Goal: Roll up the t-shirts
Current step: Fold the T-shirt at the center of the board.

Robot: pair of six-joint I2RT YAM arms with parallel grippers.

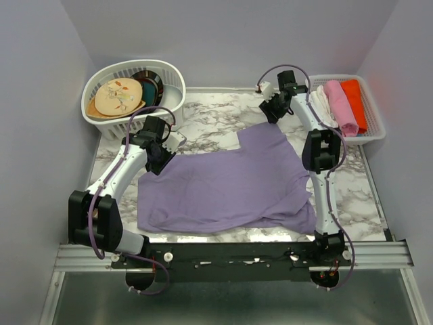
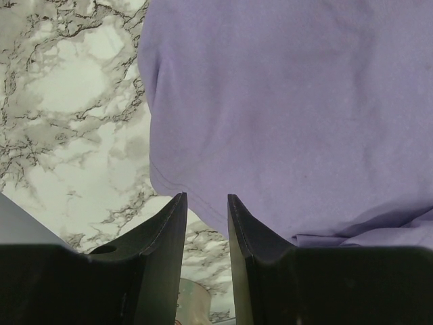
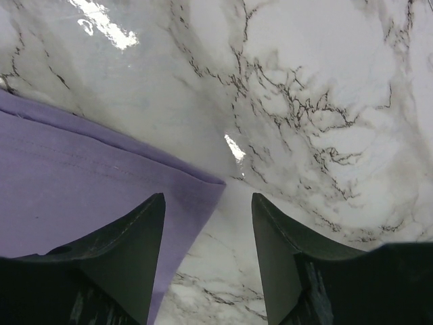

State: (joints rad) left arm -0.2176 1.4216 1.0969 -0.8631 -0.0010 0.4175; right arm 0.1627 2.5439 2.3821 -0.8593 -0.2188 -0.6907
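A lavender t-shirt (image 1: 223,183) lies spread and slightly rumpled on the marble table (image 1: 210,118). My left gripper (image 1: 162,159) hovers at the shirt's far left edge. In the left wrist view the left gripper (image 2: 206,198) stands open with a narrow gap and only marble between the fingers, and the t-shirt (image 2: 291,108) has its hem just ahead. My right gripper (image 1: 274,112) is at the shirt's far right corner. In the right wrist view the right gripper (image 3: 208,196) is open wide, and the t-shirt corner (image 3: 196,186) lies below, between the fingers, not pinched.
A white laundry basket (image 1: 172,101) holding dishes stands at the back left. A white tray (image 1: 372,122) with pink, orange-red and white cloth bundles sits at the back right. Walls enclose three sides, and a metal rail (image 1: 230,254) runs along the near edge.
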